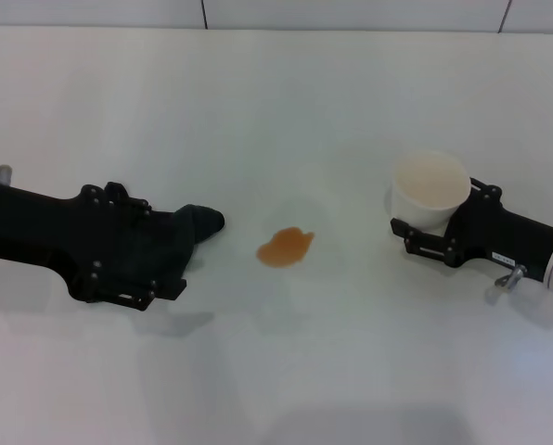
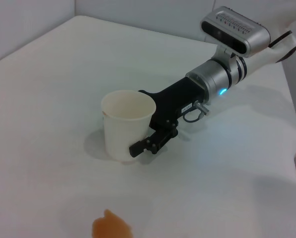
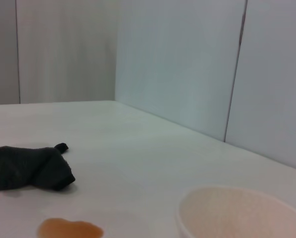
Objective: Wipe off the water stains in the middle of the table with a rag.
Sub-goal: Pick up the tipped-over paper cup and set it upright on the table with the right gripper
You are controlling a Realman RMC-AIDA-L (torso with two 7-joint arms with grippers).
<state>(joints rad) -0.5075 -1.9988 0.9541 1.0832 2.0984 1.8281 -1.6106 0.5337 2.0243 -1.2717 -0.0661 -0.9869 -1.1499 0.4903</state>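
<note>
The water stains (image 1: 284, 246), one small orange-brown blotch, lie in the middle of the white table (image 1: 276, 102). They also show in the left wrist view (image 2: 111, 228) and the right wrist view (image 3: 69, 229). The dark green-black rag (image 1: 200, 222) lies on the table just left of the blotch, apart from it; it also shows in the right wrist view (image 3: 29, 167). My left gripper (image 1: 176, 248) sits well above the rag's left part and hides most of it. My right gripper (image 1: 432, 211) is open at a white paper cup (image 1: 430, 188) standing on the table at the right (image 2: 127, 124).
The table's far edge meets a pale wall (image 3: 178, 64). The right arm's silver wrist (image 2: 222, 79) reaches in from the table's right side. Bare white surface lies in front of and behind the blotch.
</note>
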